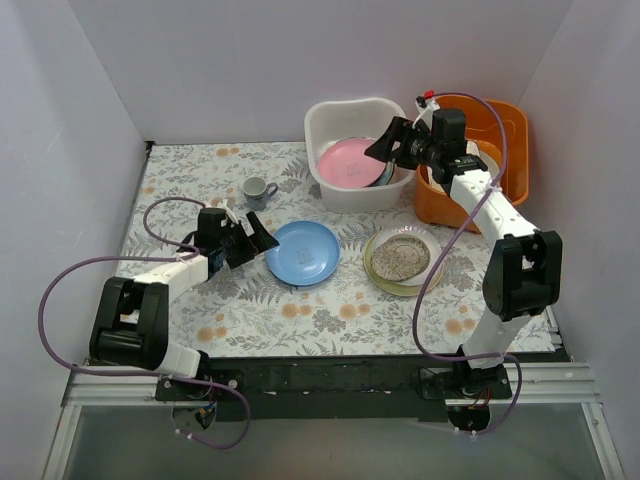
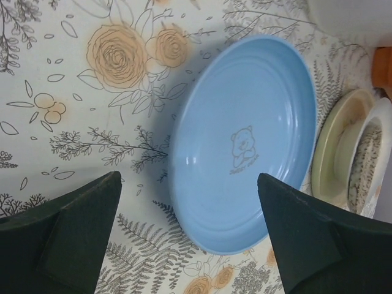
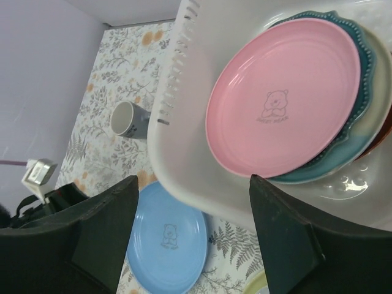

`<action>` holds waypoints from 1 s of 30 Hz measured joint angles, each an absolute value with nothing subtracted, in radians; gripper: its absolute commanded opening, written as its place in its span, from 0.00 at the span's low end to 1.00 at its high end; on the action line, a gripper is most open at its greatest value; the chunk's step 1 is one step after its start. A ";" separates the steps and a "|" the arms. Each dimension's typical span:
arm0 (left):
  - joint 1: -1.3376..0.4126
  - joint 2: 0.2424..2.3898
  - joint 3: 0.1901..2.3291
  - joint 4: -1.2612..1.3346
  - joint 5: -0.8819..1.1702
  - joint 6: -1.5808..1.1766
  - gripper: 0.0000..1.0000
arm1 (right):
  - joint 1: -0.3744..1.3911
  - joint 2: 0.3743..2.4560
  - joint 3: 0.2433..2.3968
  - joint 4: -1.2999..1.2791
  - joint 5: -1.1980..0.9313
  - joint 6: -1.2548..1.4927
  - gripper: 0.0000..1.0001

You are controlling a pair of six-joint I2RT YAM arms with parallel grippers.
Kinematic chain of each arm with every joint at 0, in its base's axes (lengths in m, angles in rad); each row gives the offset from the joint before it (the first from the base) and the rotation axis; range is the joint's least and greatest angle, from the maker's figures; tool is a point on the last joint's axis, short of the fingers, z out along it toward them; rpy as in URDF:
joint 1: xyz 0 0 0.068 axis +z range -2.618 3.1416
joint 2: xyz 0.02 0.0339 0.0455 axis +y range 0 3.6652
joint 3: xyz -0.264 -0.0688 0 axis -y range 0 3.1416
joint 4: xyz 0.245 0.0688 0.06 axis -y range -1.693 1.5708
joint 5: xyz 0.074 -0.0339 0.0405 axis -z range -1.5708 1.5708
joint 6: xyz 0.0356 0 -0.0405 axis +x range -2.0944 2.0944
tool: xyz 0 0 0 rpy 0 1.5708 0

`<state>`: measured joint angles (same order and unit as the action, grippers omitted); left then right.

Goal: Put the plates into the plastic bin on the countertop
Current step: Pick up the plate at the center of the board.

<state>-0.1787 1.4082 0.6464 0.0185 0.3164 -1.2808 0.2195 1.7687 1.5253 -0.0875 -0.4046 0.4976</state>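
- Left hand (image 1: 258, 232) spread, empty, just left of the blue plate (image 1: 302, 252) on the counter (image 1: 300, 320).
- Right hand (image 1: 385, 145) spread, empty, over the far white plastic bin (image 1: 325, 120); pink plate (image 1: 349, 163) tops its stack.
- Speckled beige plate (image 1: 401, 257) lies right of the blue one.

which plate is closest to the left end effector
The blue plate, on the countertop just ahead of the left end effector; the pink plate sits in the plastic bin, the speckled plate farther right.
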 measured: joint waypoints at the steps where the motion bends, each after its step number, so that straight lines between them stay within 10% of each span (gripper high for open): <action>1: -0.179 1.429 0.649 0.018 0.321 -1.282 0.88 | 0.224 1.750 1.503 -0.080 -0.408 0.498 0.79; 14: -0.178 1.581 0.664 0.086 0.407 -1.314 0.44 | 0.243 1.634 1.289 -0.008 -0.459 0.501 0.73; 19: -0.179 1.611 0.667 0.088 0.409 -1.325 0.00 | 0.244 1.634 1.279 0.001 -0.471 0.503 0.73; 30: -0.179 1.630 0.669 0.082 0.417 -1.332 0.00 | 0.245 1.634 1.279 0.008 -0.491 0.506 0.72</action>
